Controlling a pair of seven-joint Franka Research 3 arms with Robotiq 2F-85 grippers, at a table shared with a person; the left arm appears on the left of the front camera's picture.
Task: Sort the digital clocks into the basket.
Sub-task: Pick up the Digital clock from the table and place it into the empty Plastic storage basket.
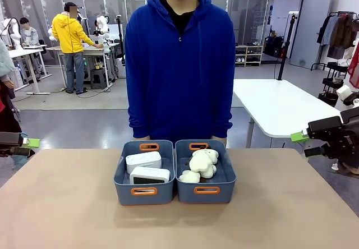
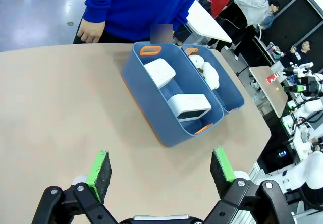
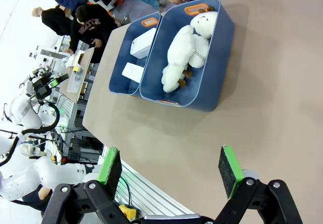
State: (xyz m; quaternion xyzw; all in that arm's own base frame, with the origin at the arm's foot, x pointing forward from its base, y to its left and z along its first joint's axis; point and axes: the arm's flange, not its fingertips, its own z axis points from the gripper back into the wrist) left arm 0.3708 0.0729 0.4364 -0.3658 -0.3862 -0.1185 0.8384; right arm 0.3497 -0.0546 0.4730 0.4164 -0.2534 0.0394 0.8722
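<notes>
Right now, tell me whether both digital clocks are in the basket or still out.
Both in: the two digital clocks lie inside the left basket, none on the table.

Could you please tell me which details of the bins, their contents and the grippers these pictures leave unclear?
- Clock displays: the digital clocks in the left basket are too small in the front view to read.
- Plush toys: piled together in the right bin, so their count is unclear.
- Left gripper: cut off by the front view's edge.
</notes>
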